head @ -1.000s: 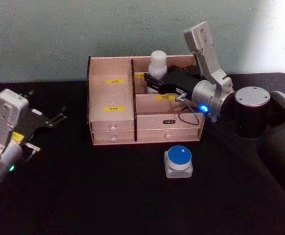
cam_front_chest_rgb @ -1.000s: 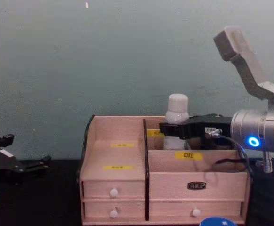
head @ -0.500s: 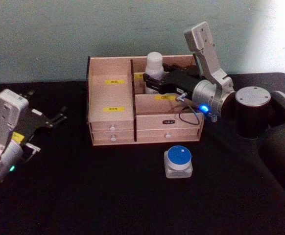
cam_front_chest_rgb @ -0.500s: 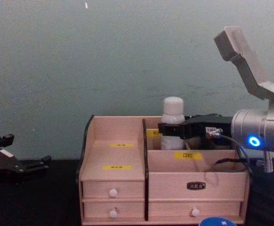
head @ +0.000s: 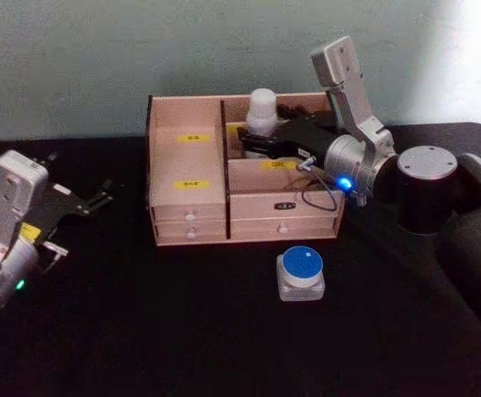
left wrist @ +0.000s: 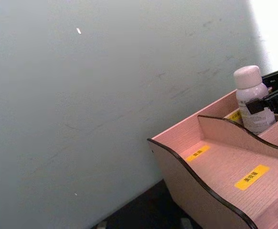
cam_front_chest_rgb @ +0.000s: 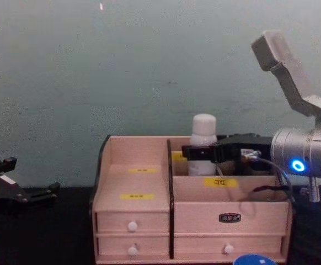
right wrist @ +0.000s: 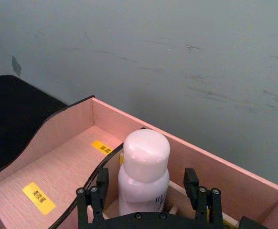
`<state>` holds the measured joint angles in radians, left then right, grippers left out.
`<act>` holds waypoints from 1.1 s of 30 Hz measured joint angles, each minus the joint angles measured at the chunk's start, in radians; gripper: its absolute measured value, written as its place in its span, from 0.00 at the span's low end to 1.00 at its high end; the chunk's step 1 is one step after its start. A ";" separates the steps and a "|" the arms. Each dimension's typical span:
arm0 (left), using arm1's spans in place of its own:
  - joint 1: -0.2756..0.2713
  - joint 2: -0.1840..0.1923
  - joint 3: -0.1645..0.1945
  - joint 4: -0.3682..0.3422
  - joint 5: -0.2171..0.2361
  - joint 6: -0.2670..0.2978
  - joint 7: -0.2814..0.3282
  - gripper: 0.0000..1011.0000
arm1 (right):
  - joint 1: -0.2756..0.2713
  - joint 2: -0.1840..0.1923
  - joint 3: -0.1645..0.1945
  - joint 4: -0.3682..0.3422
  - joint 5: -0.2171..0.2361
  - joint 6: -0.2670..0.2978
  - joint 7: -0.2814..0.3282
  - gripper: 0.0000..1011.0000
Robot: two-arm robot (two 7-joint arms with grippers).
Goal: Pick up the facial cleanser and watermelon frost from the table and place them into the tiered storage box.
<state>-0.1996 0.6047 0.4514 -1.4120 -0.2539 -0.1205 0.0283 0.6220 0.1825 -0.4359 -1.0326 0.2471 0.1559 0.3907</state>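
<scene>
Left gripper (head: pixel 100 194) sits at the far left of the head view, low over the black table (head: pixel 183 331) and well apart from everything else; it looks parked, and it is spread wide open. Moving right, the tiered storage box (head: pixel 189 207) stands at the upper centre of the frame against the grey wall, its stepped wooden compartments open at the top so things can be lowered in from above. Just right of its dark central divider, in the rear upper compartment, the facial cleanser (head: pixel 263 110) stands upright, its white cap rising above the back wall; its base is hidden by the tier in front. The right gripper (right wrist: pixel 146 183) reaches in from the right, level with the bottle's shoulder and straddling it. In the right wrist view its jaws stand slightly wide, with a sliver of wood showing on each side, so the bottle seems set down and let go rather than clamped. At lower centre-right, the watermelon frost (head: pixel 301 275) rests on the table just in front of the box, blue lid up, not yet collected and probably next.
</scene>
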 joint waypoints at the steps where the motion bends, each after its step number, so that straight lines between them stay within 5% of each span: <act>1: 0.000 0.000 0.000 0.000 0.000 0.000 0.000 0.99 | 0.000 0.000 0.000 0.000 0.000 0.000 0.000 0.99; 6: 0.000 0.000 0.000 0.000 0.000 0.000 0.000 0.99 | -0.001 0.000 0.001 -0.002 0.001 0.001 0.001 0.99; 15: 0.000 0.000 0.000 0.000 0.000 0.000 0.000 0.99 | -0.055 0.032 0.026 -0.108 0.013 0.011 -0.002 0.99; 33: 0.000 0.000 0.000 0.000 0.000 0.000 0.000 0.99 | -0.274 0.204 0.059 -0.416 0.072 0.066 0.046 0.99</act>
<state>-0.1995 0.6047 0.4514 -1.4120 -0.2539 -0.1206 0.0283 0.3480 0.3870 -0.3774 -1.4490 0.3191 0.2216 0.4362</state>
